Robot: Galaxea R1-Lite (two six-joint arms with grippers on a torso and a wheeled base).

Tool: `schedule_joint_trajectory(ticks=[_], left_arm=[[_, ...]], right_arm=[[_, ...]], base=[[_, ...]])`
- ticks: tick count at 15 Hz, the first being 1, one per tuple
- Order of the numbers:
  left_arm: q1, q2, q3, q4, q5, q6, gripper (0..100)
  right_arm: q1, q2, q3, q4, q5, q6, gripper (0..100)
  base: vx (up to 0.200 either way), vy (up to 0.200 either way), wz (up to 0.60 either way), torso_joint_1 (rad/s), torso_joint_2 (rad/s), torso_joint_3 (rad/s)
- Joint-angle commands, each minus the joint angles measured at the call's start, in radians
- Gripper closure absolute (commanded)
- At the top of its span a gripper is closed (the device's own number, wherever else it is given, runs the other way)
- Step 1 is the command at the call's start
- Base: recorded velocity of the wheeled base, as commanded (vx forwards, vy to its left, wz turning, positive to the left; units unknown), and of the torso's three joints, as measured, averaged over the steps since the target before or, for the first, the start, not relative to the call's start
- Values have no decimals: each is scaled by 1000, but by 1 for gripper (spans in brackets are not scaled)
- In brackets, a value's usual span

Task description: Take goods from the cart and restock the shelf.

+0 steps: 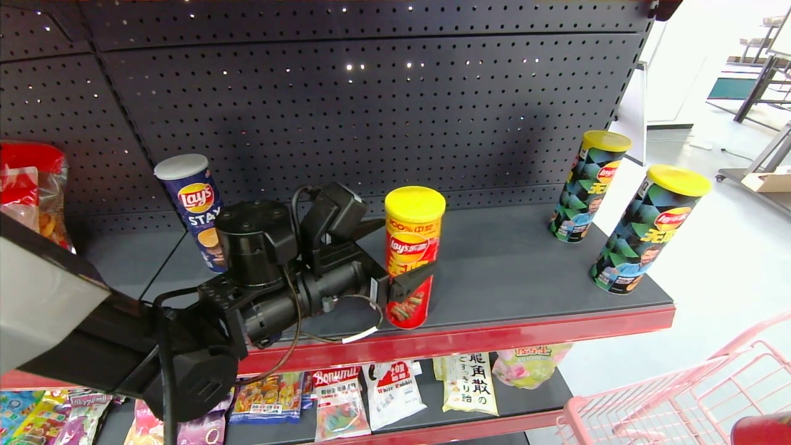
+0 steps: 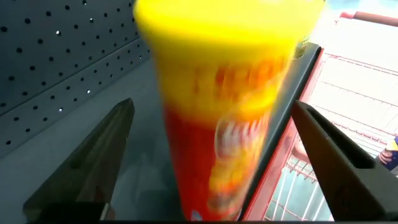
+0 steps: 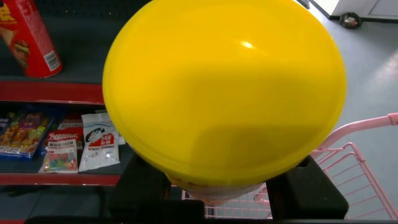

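One red can [image 1: 411,259], between spread left jaws

Yellow lids mostly, grey shelf with a red lip

The red can [image 1: 411,290] has a yellow lid and a yellow band up top, and the left gripper [image 1: 410,244] is plain black. The blue can [image 1: 196,213] wears a pale grey lid plus a red-and-yellow logo. The patterned can [image 1: 590,185] and its twin [image 1: 646,232] are both teal, green and black triangles under yellow lids. The shelf [image 1: 494,337] is a dark grey deck with a glossy red front edge, and the pegboard [image 1: 371,111] is dark grey, dotted with rows of holes. The cart [image 1: 680,395] is pink wire. The held can [image 3: 224,93] shows a solid yellow lid, with the right gripper [image 3: 227,186] black too
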Motion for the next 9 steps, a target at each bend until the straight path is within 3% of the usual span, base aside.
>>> schedule_joint_trajectory(ticks=[1,6,9], left_arm=[[0,-23,32,-1,0,0,0],[11,-133,156,0,17,0,0],[67,-240,257,3,59,2,0]], right_arm=[[0,0,0,0,0,0,100],[0,2,3,0,2,0,100],[2,2,21,-1,8,-2,100]], base=[[0,0,0,0,0,0],[0,0,0,0,0,0],[0,0,0,0,0,0]])
